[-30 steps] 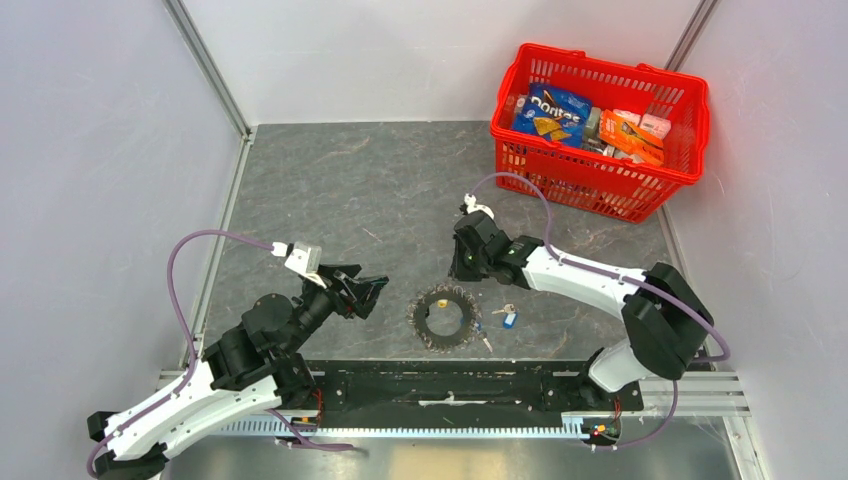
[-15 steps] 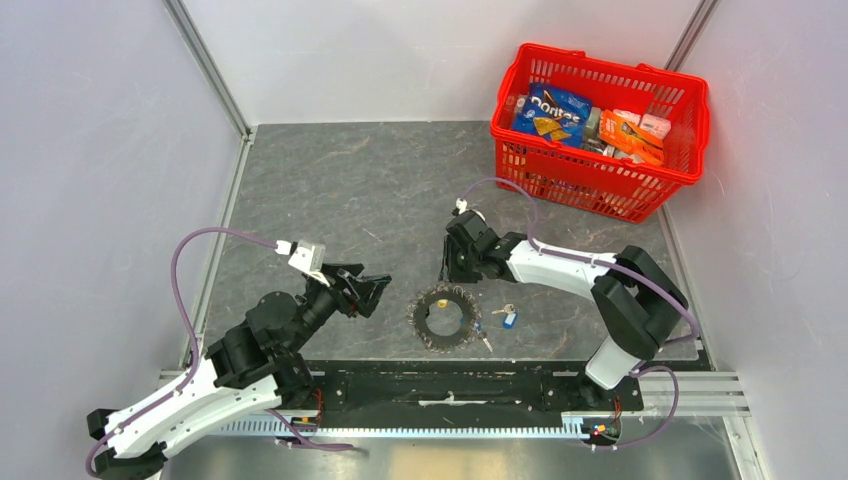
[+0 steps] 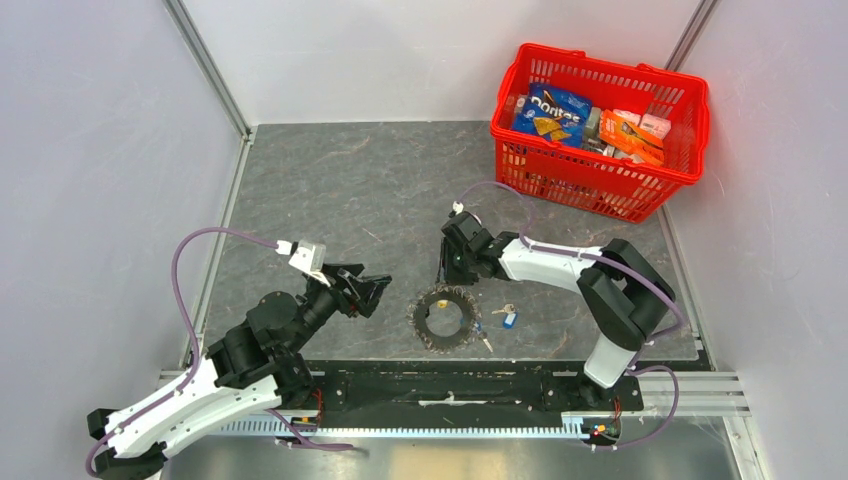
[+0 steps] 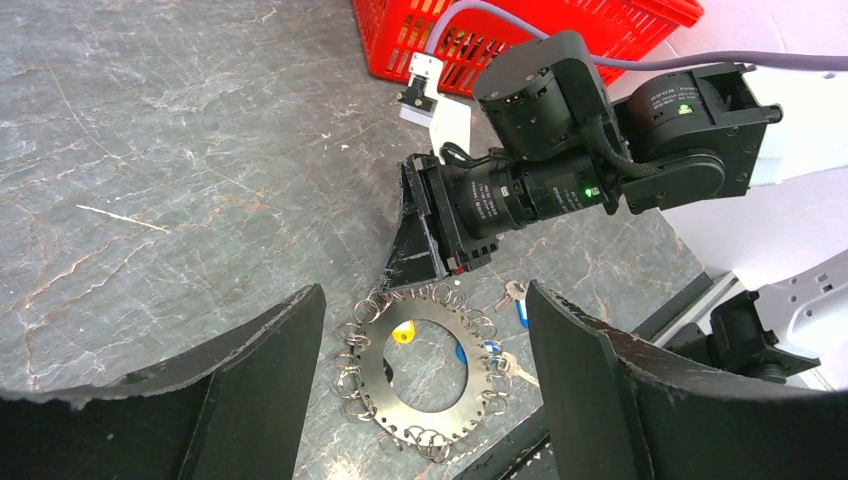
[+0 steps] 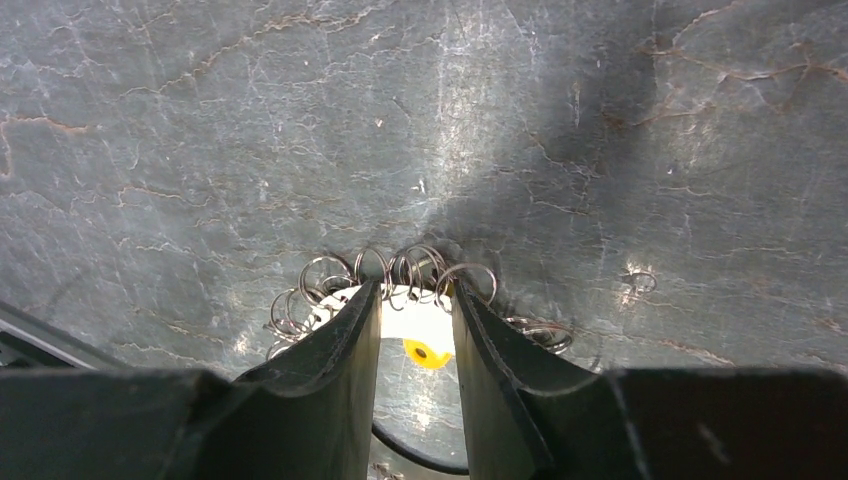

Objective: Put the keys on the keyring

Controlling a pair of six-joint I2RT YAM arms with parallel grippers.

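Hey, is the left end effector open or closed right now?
Open. The left end effector has its fingers wide apart in the wrist view, gripping nothing; the keyring lies on the table.

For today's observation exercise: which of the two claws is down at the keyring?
The right claw, fingers narrowly parted at the far rim of the keyring. The left claw hangs wide open, off to the ring's left, touching nothing.

Setting is reading as a robotics lab test cell. White panels [image 3: 90, 150] on aluminium posts [image 3: 205, 65] are enclosing a grey stone-patterned tabletop [image 3: 340, 190]. Robot arms [image 3: 560, 265] are sitting bolted to a black rail [image 3: 450, 385] at the near edge, purple cables [image 3: 180, 270] looping off them. A red shop basket [image 3: 600, 170] of packaged snacks is standing in the far right corner.
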